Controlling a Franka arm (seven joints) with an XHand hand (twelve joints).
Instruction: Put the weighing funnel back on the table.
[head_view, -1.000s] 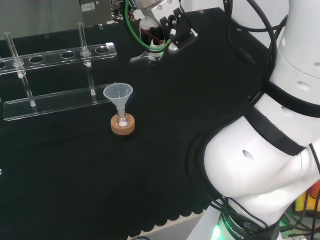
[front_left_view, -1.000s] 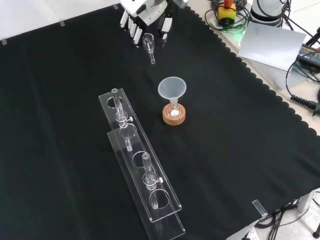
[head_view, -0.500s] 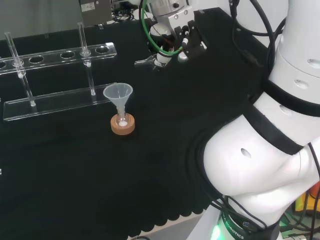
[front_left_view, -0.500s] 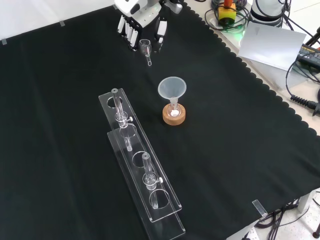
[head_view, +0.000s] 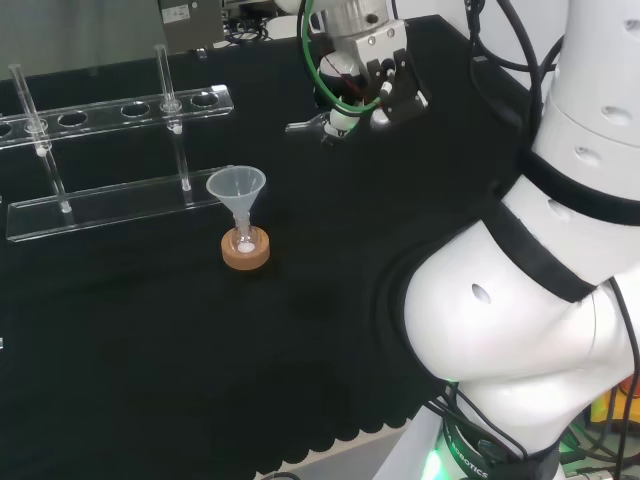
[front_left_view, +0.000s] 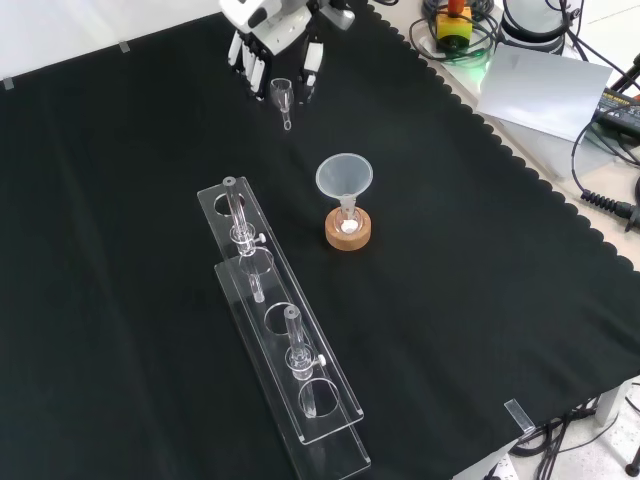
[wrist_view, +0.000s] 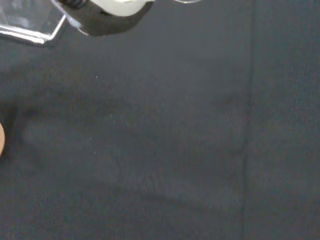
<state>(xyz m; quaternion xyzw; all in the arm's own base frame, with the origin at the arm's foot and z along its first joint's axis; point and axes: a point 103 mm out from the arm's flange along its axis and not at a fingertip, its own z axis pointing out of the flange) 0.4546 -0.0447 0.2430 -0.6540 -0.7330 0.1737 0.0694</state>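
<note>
Since the earlier frames the hand (head_view: 368, 62) has been carried to the right in the head view, and to the left in the front view, with the weighing funnel (head_view: 312, 126) taken along with it. In the head view the hand is seen at the upper centre of the frame, just left of the arm's big white links. The small clear weighing funnel is pinched between the curled fingers and the thumb, and its stem is pointed to the left. In the front view the hand (front_left_view: 268, 38) is placed at the top centre, fingers pointed down the frame. The weighing funnel (front_left_view: 282, 96) is held between them, mouth uppermost and stem aimed toward the lower frame, clear of the black cloth (front_left_view: 480, 300). The funnel (front_left_view: 345, 179) is seen near the middle of the front view, upright on its cork ring (front_left_view: 348, 233), well apart from the hand. A clear test tube rack (front_left_view: 283, 340) is laid out to the lower left of the ring, with two glass tubes stood in it. In the wrist view a blurred white part of the hand (wrist_view: 112, 9) is shown over bare cloth.
</note>
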